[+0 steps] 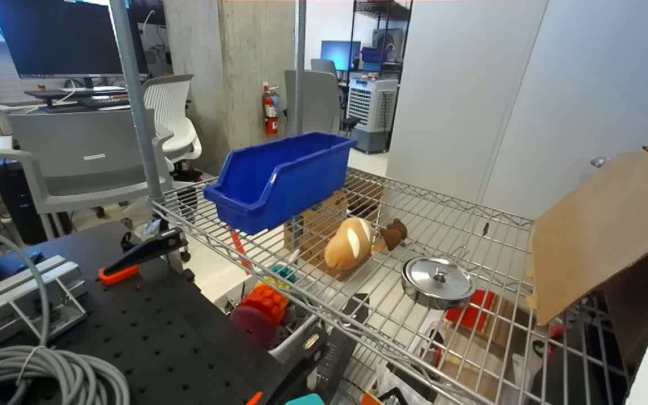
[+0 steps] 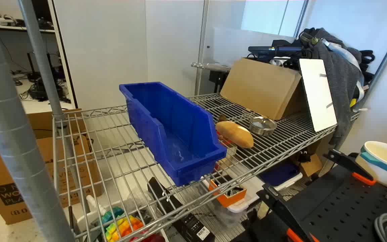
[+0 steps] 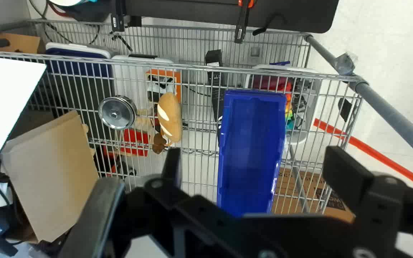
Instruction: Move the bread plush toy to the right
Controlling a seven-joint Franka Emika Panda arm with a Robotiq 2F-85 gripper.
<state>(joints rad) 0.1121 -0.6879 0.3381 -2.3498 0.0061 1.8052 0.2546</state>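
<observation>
The bread plush toy (image 3: 170,116), a golden tan oval loaf with cream patches, lies on the wire shelf. It also shows in both exterior views, between the blue bin and the metal dish (image 1: 349,244) (image 2: 234,133). A small dark-brown object (image 3: 158,143) lies against one end of it. My gripper (image 3: 254,152) shows only in the wrist view. It is open with its fingers wide apart and nothing between them. It is above the shelf, over the blue bin's side, away from the bread toy. The gripper is out of view in both exterior views.
A long blue bin (image 3: 253,150) stands on the wire shelf (image 2: 113,158) beside the bread toy. A round silver dish (image 3: 117,112) is on the toy's other side. A cardboard box (image 2: 259,87) and a white panel (image 2: 317,94) stand farther along. Metal posts (image 2: 42,57) rise at the shelf's end.
</observation>
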